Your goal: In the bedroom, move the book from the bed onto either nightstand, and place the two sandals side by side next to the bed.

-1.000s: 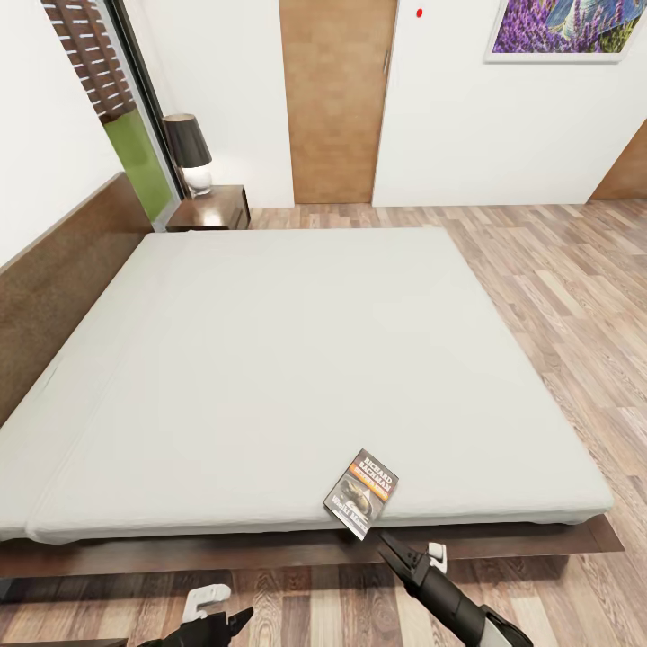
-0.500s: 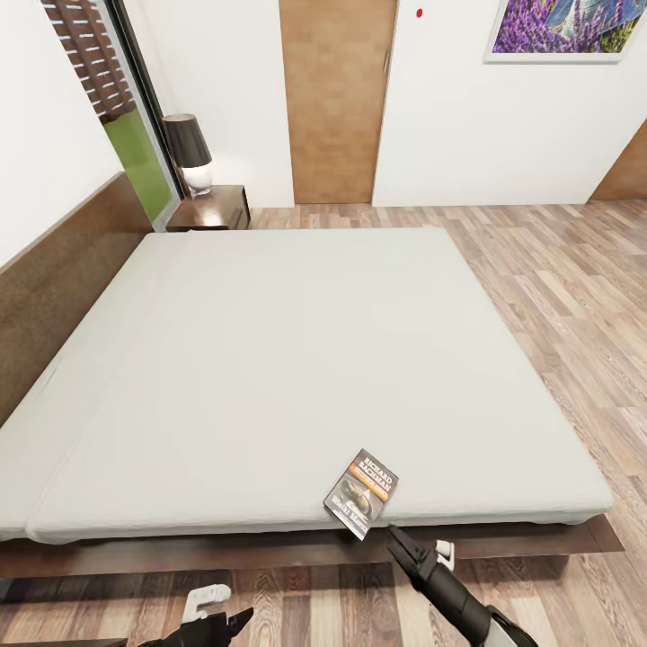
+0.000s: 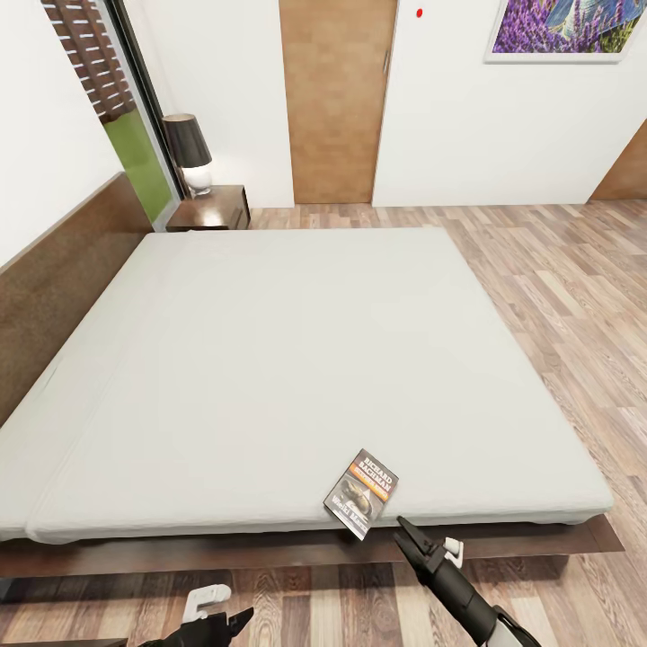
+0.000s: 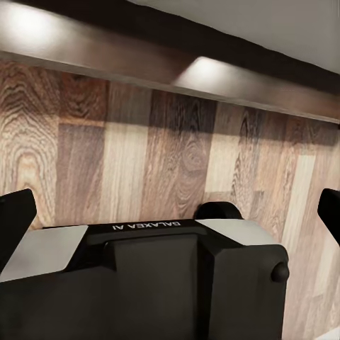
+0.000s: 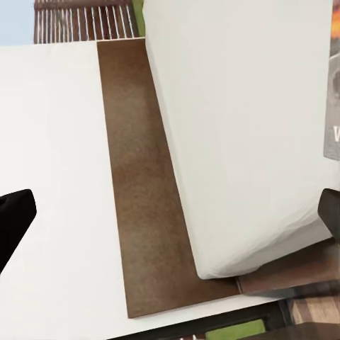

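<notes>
Your target, the book [image 3: 362, 493], is a thin paperback with a dark grey cover, white lettering and an orange band; it lies flat at the near edge of the bed [image 3: 270, 359], a smooth pale mattress on a dark wood frame. Your right gripper [image 3: 406, 532] hovers just beside it, jaws spread, empty. Your left gripper [image 3: 235, 618] is open over plank floor [image 4: 156, 156], holding nothing.

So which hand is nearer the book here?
The right. The right hand sits just off the book at the mattress edge; the left hand hangs low over the floor, further off.
</notes>
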